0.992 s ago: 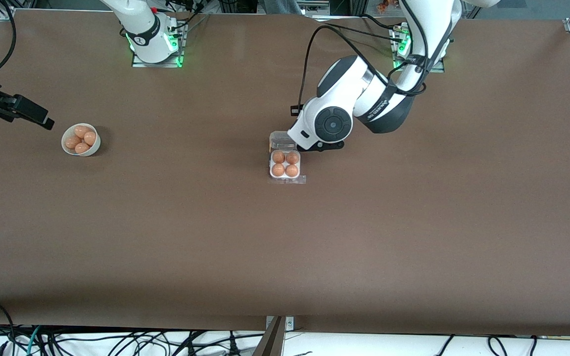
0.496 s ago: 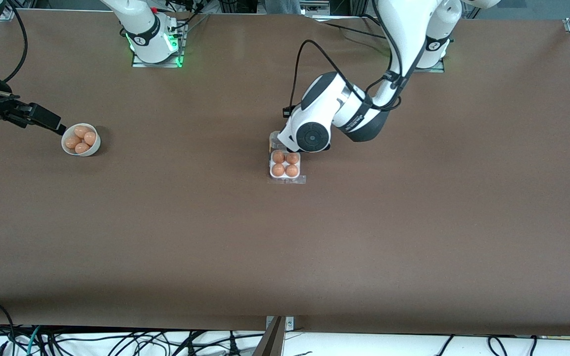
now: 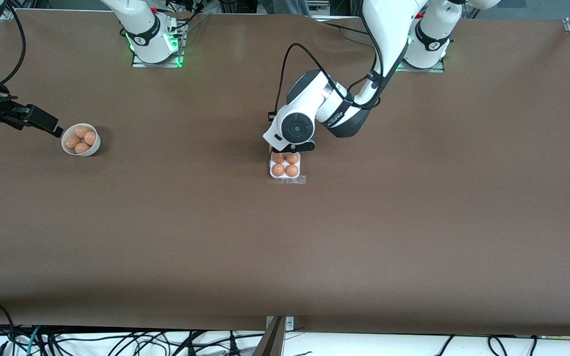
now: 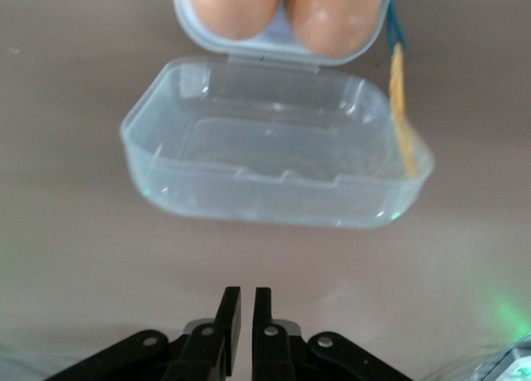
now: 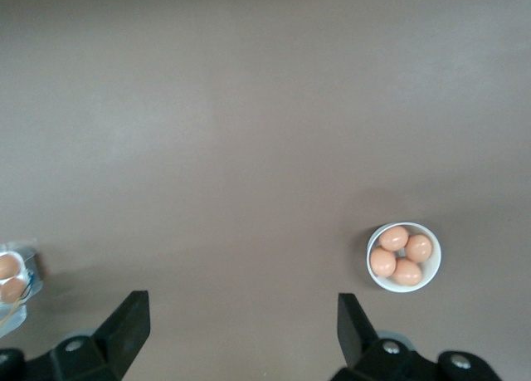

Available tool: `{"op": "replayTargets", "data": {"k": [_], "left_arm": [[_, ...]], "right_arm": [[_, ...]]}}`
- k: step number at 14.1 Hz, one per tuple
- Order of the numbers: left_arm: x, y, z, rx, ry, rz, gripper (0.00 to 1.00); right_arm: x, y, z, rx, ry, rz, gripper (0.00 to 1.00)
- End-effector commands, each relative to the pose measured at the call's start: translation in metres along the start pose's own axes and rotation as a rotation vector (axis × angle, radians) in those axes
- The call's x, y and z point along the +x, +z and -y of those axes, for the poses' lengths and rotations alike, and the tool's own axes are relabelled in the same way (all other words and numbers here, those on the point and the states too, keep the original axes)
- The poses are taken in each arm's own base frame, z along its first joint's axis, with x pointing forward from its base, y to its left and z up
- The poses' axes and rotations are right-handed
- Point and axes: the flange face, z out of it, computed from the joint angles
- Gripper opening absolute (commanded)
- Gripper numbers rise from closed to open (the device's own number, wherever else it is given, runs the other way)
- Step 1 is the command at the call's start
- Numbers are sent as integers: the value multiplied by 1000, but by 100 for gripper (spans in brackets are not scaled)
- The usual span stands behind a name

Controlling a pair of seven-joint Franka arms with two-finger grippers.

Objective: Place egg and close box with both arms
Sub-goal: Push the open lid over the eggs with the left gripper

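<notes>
The box [image 3: 285, 167] lies mid-table with its pale tray showing, and each cell holds an orange-brown egg [image 3: 278, 169]. Its clear lid [image 4: 274, 148] lies open flat on the table, on the side of the tray farther from the front camera. In the front view the left arm's hand [image 3: 292, 131] covers the lid. My left gripper [image 4: 246, 302] is shut and empty, well above the table beside the lid's free edge. Two of the box's eggs [image 4: 232, 3] show past the hinge. My right gripper [image 5: 241, 323] is open and empty, in the air beside the bowl [image 5: 404, 256].
The round white bowl [image 3: 96, 146] with several more eggs stands toward the right arm's end of the table. A thin yellow strip [image 4: 401, 107] hangs at one corner of the box. Cables run along the table's front edge.
The left arm's hand has swung toward the right arm's end and now covers the open lid. The right gripper came closer to the bowl, then held still.
</notes>
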Motion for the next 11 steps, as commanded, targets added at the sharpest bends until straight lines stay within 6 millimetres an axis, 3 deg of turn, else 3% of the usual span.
{"op": "replayTargets", "data": {"k": [1, 11], "left_arm": [[11, 2, -8, -40, -24, -22, 13], [39, -18, 0, -78, -26, -175, 13]], "right_arm": [[0, -2, 0, -23, -9, -22, 100], [-1, -1, -1, -25, -12, -11, 100]]}}
